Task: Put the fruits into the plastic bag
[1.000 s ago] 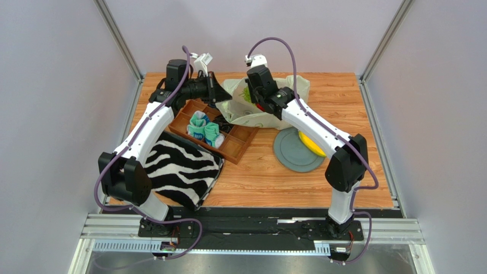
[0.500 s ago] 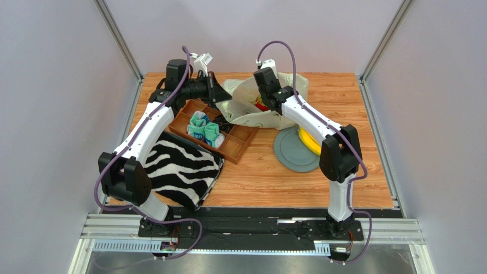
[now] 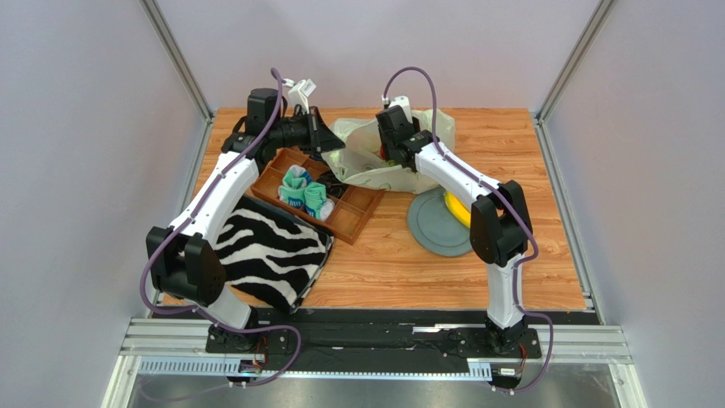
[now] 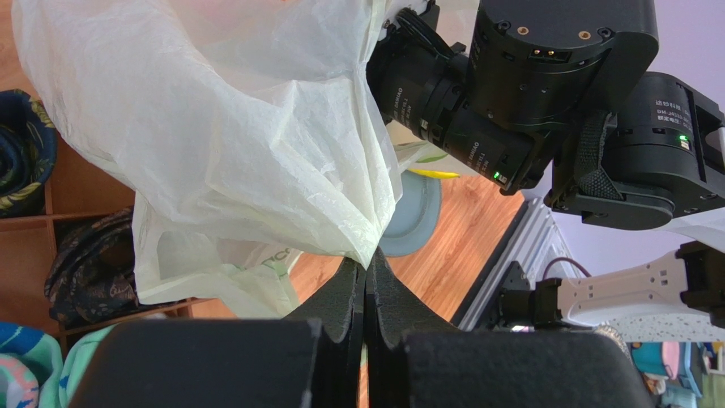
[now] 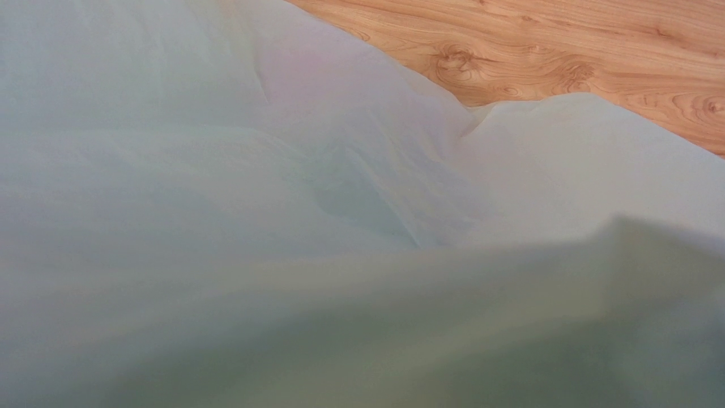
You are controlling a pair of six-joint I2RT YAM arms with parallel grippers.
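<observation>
Plastic bag [image 3: 359, 174]: crumpled at the far middle of the table [image 3: 510, 153], just right of the wooden tray and just beyond the grey plate. Its left edge is lifted and its mouth faces up.
Bag contents: cannot be made out. Only faint pink and green tints show through the film in the right wrist view.
Left gripper [image 4: 368, 274]: clenched tight on a pinch of the bag's film, holding that edge up at the bag's left side, over the tray's far edge.
Right gripper [image 3: 390, 157]: pushed down into the bag's mouth. Its fingers are parted and buried in film, so I cannot tell whether they hold anything.
Grey plate [image 3: 430, 231]: flat on the table on the near side of the bag, partly hidden by the right arm. A yellow fruit [image 3: 455, 211] lies on its right part, outside the bag.
Wooden tray [image 3: 362, 208]: divided into compartments and set aslant, left of the bag. Teal-and-white socks [image 3: 306, 197] occupy the middle compartments. A dark rolled bundle [image 4: 85, 255] and a dark blue leaf-print roll [image 4: 21, 161] sit in separate compartments beside them.
Zebra cloth [image 3: 268, 251]: folded at the near left, its far edge against the tray's near side.
</observation>
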